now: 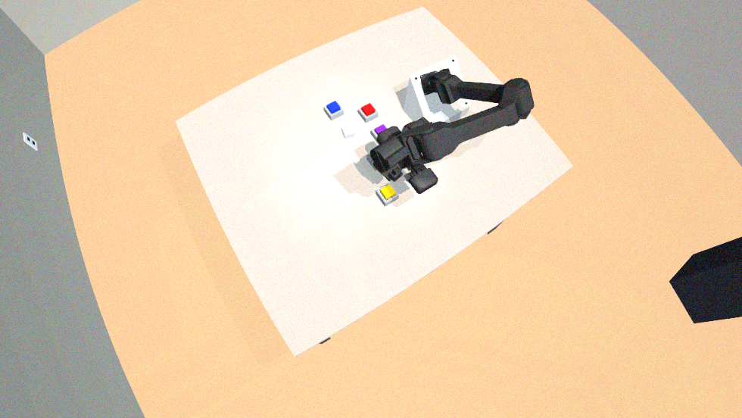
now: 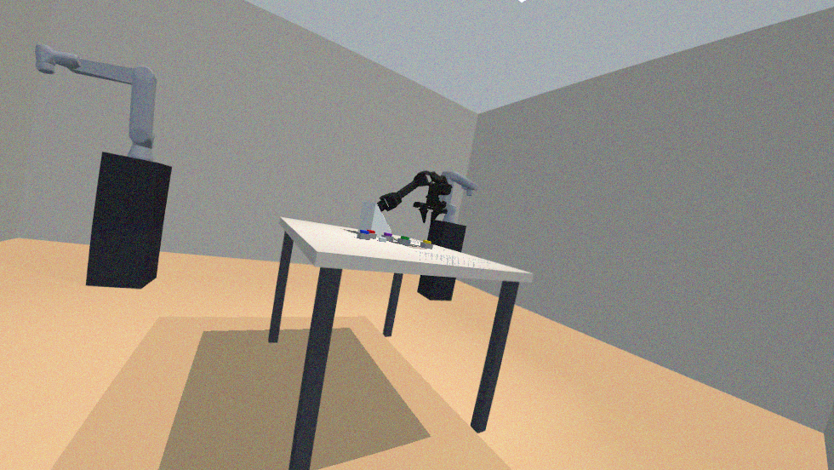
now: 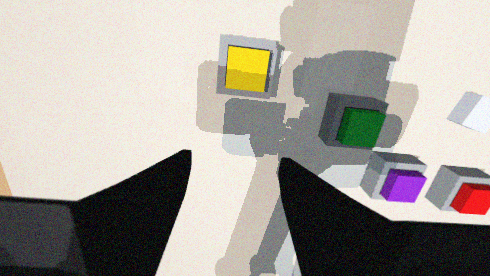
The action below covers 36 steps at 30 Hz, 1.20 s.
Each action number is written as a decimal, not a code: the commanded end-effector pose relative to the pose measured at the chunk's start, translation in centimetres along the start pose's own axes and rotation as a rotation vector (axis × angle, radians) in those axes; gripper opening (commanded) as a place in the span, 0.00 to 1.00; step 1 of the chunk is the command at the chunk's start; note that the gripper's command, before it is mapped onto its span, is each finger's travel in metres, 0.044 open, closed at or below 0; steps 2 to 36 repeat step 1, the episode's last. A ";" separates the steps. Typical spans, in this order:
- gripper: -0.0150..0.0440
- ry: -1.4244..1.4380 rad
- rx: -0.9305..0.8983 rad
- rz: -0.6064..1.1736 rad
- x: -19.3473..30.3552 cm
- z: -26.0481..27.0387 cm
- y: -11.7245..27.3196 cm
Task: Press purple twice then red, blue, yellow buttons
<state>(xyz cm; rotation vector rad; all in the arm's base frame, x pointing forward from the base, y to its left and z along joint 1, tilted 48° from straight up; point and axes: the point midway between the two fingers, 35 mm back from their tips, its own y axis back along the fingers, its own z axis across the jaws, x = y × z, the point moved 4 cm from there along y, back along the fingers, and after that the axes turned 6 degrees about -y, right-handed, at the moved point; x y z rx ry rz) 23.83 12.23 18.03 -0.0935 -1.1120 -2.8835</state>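
Above the white table [image 1: 291, 249], I am holding my gripper [image 3: 236, 161] clear of everything, its jaws standing about half apart with nothing between them. From my wrist view, the yellow button [image 3: 247, 67] is sitting at 12 o'clock from my fingertips, apart from them and raised in its grey housing. The green button [image 3: 361, 127] is lying at 2 o'clock, and the purple button [image 3: 403, 185] and red button [image 3: 471, 198] are sitting side by side at 3 o'clock. In the top view, the blue button [image 1: 332, 107] is resting just beside the red one, at 9 o'clock from it, and a small white block [image 1: 347, 132] is lying near the purple button.
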 end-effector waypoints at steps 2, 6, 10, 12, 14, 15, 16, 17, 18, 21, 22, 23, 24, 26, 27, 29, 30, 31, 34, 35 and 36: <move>0.73 -0.003 0.000 0.014 0.5 -0.1 0.2; 0.73 -0.003 0.000 0.014 0.5 -0.1 0.2; 0.73 -0.003 0.000 0.014 0.5 -0.1 0.2; 0.73 -0.003 0.000 0.014 0.5 -0.1 0.2; 0.73 -0.003 0.000 0.014 0.5 -0.1 0.2; 0.73 -0.003 0.000 0.014 0.5 -0.1 0.2; 0.73 -0.003 0.000 0.014 0.5 -0.1 0.2; 0.73 -0.003 0.000 0.014 0.5 -0.1 0.2; 0.73 -0.003 0.000 0.014 0.5 -0.1 0.2; 0.73 -0.003 0.000 0.014 0.5 -0.1 0.2; 0.73 -0.003 0.000 0.014 0.5 -0.1 0.2; 0.73 -0.003 0.000 0.014 0.5 -0.1 0.2; 0.73 -0.003 0.000 0.014 0.5 -0.1 0.2; 0.73 -0.003 0.000 0.014 0.5 -0.1 0.2; 0.73 -0.003 0.000 0.014 0.5 -0.1 0.2; 0.73 -0.003 0.000 0.014 0.5 -0.1 0.2; 0.73 -0.003 0.000 0.014 0.5 -0.1 0.2; 0.73 -0.003 0.000 0.014 0.5 -0.1 0.2; 0.73 -0.003 0.000 0.014 0.5 -0.1 0.2; 0.73 -0.003 0.000 0.014 0.5 -0.1 0.2; 0.73 -0.003 0.000 0.014 0.5 -0.1 0.2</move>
